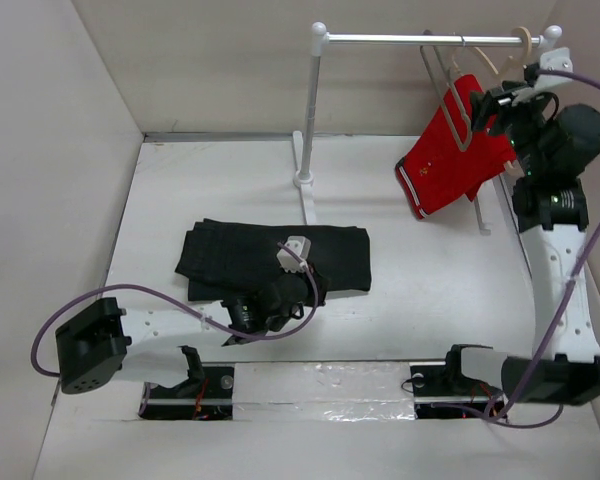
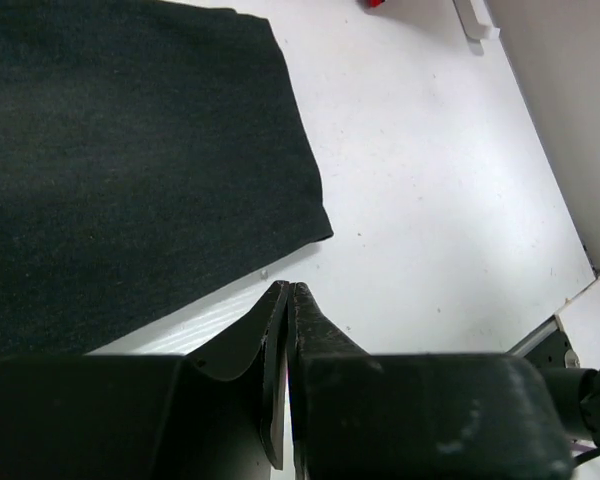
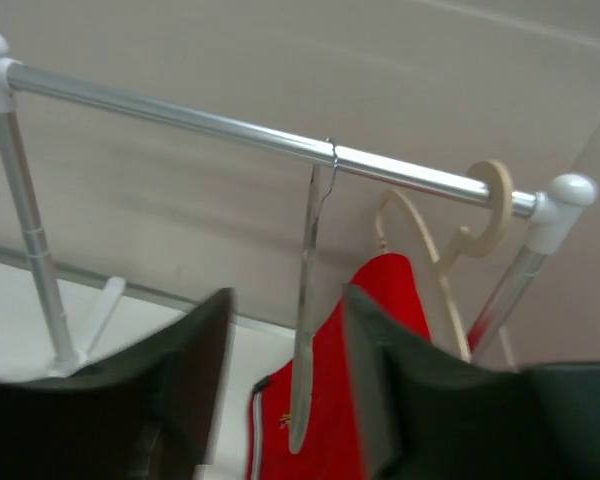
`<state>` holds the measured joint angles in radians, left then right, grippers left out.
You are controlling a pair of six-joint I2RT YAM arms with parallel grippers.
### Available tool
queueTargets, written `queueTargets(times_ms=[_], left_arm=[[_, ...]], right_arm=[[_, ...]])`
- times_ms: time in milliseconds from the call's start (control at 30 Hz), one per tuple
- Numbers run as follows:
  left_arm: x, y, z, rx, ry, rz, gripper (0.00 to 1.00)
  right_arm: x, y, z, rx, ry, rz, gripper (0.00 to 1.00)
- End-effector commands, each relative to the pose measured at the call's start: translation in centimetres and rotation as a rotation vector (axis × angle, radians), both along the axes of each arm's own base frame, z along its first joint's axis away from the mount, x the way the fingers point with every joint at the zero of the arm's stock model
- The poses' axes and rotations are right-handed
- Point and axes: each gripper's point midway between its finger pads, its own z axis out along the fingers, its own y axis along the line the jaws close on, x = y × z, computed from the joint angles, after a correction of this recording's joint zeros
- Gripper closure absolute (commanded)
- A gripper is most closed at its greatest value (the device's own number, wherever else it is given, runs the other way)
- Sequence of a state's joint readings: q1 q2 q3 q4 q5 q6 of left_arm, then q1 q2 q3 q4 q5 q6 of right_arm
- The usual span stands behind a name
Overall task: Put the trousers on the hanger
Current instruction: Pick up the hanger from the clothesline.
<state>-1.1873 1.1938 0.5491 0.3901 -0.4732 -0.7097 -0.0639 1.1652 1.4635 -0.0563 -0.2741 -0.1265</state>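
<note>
Right tool [image 3: 288,292] is seen in its wrist view with both dark fingers parted and nothing clamped. The hanger [image 3: 305,300] is framed in the gap between them. It is hooked over the chrome rail [image 3: 230,125] and hangs thin and grey at mid-frame. Whether either finger touches it cannot be told. Just to its right, the red shorts [image 3: 380,340] are carried on a cream hanger [image 3: 450,270]. Left tool [image 2: 288,292] is shown fully closed and empty, at lower centre of its wrist view. It is held over the bare white desk [image 2: 430,200], just beside the corner of the trousers [image 2: 130,170]. The trousers are laid flat on the desk, left of centre in the overhead view, well apart from the rail at upper right.
</note>
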Motion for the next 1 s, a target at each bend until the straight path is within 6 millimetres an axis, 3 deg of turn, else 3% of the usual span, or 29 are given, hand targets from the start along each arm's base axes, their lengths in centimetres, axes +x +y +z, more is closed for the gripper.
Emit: queueTargets(times_ms=[0,100,267,367,433,633,800,900,967], left_arm=[[0.3,0.0,1.8,0.0,-0.032,0.032,0.99],[-0.3,0.1,1.8,-0.007,-0.04,0.018,0.94],[-1.0,0.2,2.8,-0.049,-0.063,-0.028,0.78],[-1.2,0.4,2.7,-0.056,-0.068,-0.04,0.68],[-1.4,0.4,2.7,-0.051,-0.065,-0.051,0.68],[-1.6,0.3,2.0,-0.055,-0.044,-0.055,0.68],[-1.4,0.6,2.1,-0.06,-0.031,-0.026,0.68],[-1.0,1.0,2.8,-0.06,-0.042,0.003,0.68],[-0.9,0.9,3.5,-0.071,-0.051,0.006,0.67]], right_arm=[[2.8,-0.4,-3.8,-0.07,0.187,0.006,0.3],[4.5,-2.2,-4.5,-0.095,0.237,-0.066,0.18],[6.5,-2.5,-7.4,-0.073,0.317,-0.031,0.23],[7.7,-2.0,-9.4,-0.057,0.35,-0.011,0.33],[8.2,-2.5,-10.2,-0.05,0.364,-0.037,0.43],[8.2,-2.5,-10.4,-0.024,0.345,-0.029,0.74],[8.4,-1.5,-10.9,-0.031,0.362,0.0,0.82],[8.4,-0.5,-10.7,-0.037,0.355,0.018,0.97],[8.1,-0.1,-9.9,-0.046,0.324,0.017,1.0]])
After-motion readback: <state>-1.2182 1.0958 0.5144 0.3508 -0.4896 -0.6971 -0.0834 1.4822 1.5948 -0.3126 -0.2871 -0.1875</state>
